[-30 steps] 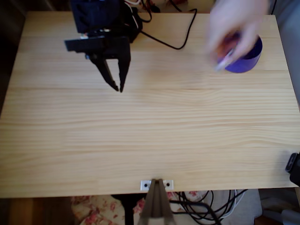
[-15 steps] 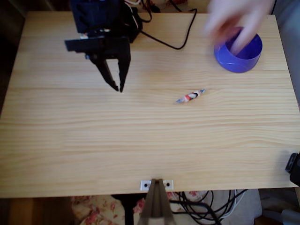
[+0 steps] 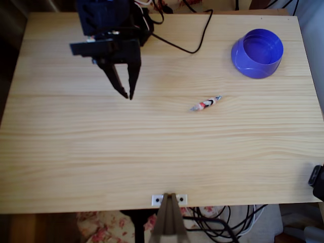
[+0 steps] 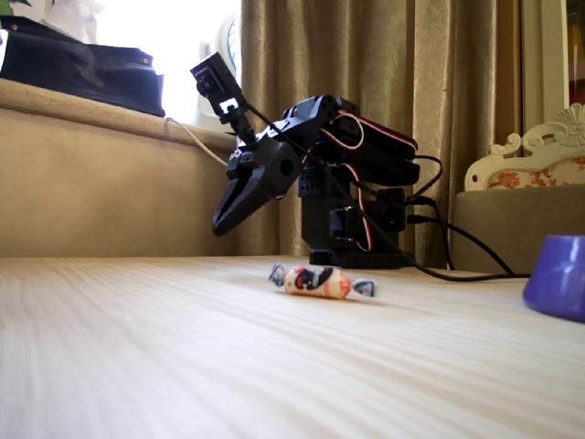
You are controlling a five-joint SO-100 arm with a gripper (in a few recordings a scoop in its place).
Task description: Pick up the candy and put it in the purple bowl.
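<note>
The candy (image 3: 205, 104) (image 4: 321, 281) is a small striped sweet with twisted ends, lying flat on the wooden table near its middle. The purple bowl (image 3: 257, 52) (image 4: 559, 274) stands upright at the far right of the table in the overhead view, well apart from the candy. My black gripper (image 3: 127, 93) (image 4: 222, 222) hangs above the table to the left of the candy, pointing down, with its fingers close together and nothing between them.
The arm's base and servos (image 3: 109, 17) sit at the table's back left, with a black cable (image 3: 195, 48) trailing across the back of the table (image 3: 162, 152). A clamp (image 3: 169, 201) grips the front edge.
A person's hand that was over the bowl has left the view. The candy dropped onto the table a second ago and has lain still since. The gripper has not moved.
</note>
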